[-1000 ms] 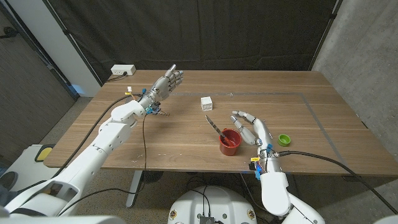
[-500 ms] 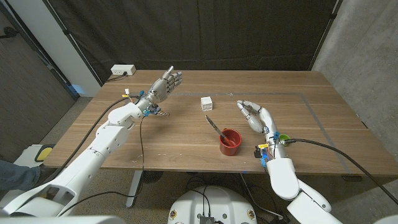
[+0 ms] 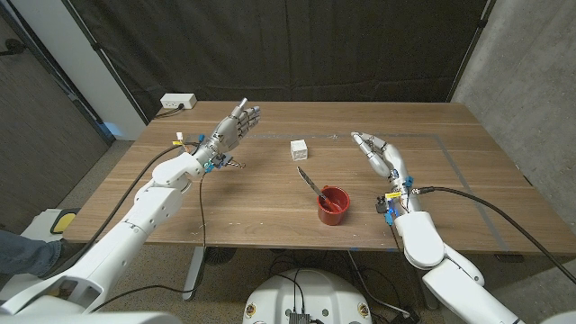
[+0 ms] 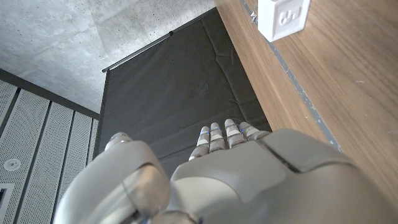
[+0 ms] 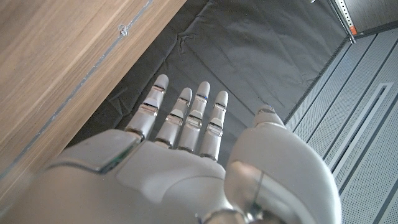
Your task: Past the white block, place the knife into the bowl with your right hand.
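My right hand [image 3: 382, 156] is open above the wooden bench [image 3: 243, 202]; the grey metal knife [image 3: 310, 183] leans in the round red bowl [image 3: 332, 205].

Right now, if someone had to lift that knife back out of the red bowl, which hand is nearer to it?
The right hand: it hovers open just beside the red bowl holding the knife. The left hand is across the table.
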You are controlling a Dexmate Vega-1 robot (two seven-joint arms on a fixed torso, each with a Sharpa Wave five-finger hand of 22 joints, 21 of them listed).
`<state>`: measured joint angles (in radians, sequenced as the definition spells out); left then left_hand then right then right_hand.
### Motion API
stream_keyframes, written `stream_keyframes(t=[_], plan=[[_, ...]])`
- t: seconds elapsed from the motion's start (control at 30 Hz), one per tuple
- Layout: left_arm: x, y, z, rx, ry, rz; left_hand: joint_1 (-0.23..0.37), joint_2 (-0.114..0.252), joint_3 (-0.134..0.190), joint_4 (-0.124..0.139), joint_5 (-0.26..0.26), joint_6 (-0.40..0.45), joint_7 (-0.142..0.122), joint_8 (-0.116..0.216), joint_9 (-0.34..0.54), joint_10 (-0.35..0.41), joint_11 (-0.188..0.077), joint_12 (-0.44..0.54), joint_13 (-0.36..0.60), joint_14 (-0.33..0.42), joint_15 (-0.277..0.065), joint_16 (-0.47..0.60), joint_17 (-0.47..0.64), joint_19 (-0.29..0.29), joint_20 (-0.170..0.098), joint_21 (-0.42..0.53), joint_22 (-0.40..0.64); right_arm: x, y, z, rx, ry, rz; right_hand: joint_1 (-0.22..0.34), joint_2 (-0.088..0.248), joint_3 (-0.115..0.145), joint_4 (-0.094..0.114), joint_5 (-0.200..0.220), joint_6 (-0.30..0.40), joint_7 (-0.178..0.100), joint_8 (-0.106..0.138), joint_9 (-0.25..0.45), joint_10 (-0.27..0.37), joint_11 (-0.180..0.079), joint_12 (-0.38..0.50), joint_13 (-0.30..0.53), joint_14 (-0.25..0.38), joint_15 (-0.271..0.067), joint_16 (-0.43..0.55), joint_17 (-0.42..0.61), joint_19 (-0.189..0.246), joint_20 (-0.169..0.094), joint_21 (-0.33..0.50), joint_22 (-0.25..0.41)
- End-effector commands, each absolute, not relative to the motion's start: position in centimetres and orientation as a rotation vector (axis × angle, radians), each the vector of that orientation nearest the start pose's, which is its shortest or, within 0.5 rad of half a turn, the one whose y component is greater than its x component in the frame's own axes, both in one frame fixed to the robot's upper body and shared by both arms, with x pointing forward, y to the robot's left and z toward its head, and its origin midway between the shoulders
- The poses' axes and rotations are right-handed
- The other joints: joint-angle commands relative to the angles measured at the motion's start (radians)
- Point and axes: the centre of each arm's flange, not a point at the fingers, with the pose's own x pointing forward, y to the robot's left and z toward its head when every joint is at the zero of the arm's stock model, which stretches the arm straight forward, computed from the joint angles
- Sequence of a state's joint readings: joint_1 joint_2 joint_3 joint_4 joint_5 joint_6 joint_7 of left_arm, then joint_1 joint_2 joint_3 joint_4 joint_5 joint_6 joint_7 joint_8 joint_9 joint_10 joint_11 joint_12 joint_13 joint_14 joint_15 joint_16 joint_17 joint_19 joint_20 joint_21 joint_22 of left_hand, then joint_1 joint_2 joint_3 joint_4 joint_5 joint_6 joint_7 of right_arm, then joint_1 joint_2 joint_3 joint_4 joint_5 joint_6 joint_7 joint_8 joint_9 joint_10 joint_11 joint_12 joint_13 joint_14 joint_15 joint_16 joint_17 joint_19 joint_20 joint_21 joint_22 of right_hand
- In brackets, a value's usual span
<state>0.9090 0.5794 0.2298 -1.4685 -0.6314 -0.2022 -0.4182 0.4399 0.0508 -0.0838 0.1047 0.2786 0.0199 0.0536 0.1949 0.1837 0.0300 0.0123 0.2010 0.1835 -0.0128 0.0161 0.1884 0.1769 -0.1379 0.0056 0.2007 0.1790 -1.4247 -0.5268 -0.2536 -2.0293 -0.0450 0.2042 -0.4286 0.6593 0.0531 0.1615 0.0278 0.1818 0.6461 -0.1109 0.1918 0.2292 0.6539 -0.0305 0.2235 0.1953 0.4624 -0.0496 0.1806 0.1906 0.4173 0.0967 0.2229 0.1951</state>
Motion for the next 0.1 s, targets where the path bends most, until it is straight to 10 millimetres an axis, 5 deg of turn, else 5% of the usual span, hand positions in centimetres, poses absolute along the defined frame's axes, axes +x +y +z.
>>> stream_keyframes(t=[0.03, 0.1], plan=[[60.76, 28.85, 0.36, 0.124, -0.646, -0.543, 0.006, 0.003, -0.004, 0.001, 0.0, 0.005, 0.004, 0.003, 0.001, 0.007, 0.001, 0.002, 0.004, 0.007, 0.002, 0.0, 0.003, -0.002, 0.002, 0.007, 0.005, 47.57, -21.97, -7.66, -0.306, -0.82, -0.02, -0.009, 0.003, 0.002, 0.008, -0.002, -0.007, 0.003, -0.004, 0.001, -0.003, 0.003, 0.001, 0.003, 0.0, -0.005, 0.002, 0.0, -0.001, 0.006, -0.001, 0.004], [60.8, 28.88, 0.39, 0.124, -0.645, -0.545, 0.006, 0.003, -0.005, 0.001, 0.0, 0.005, 0.003, 0.003, 0.001, 0.006, 0.0, 0.002, 0.004, 0.007, 0.002, 0.0, 0.003, -0.003, 0.002, 0.006, 0.005, 47.71, -21.83, -7.72, -0.307, -0.818, -0.016, -0.01, 0.003, 0.002, 0.008, -0.002, -0.007, 0.004, -0.004, 0.001, -0.002, 0.003, 0.001, 0.003, -0.001, -0.006, 0.002, 0.0, -0.001, 0.006, -0.001, 0.004]])
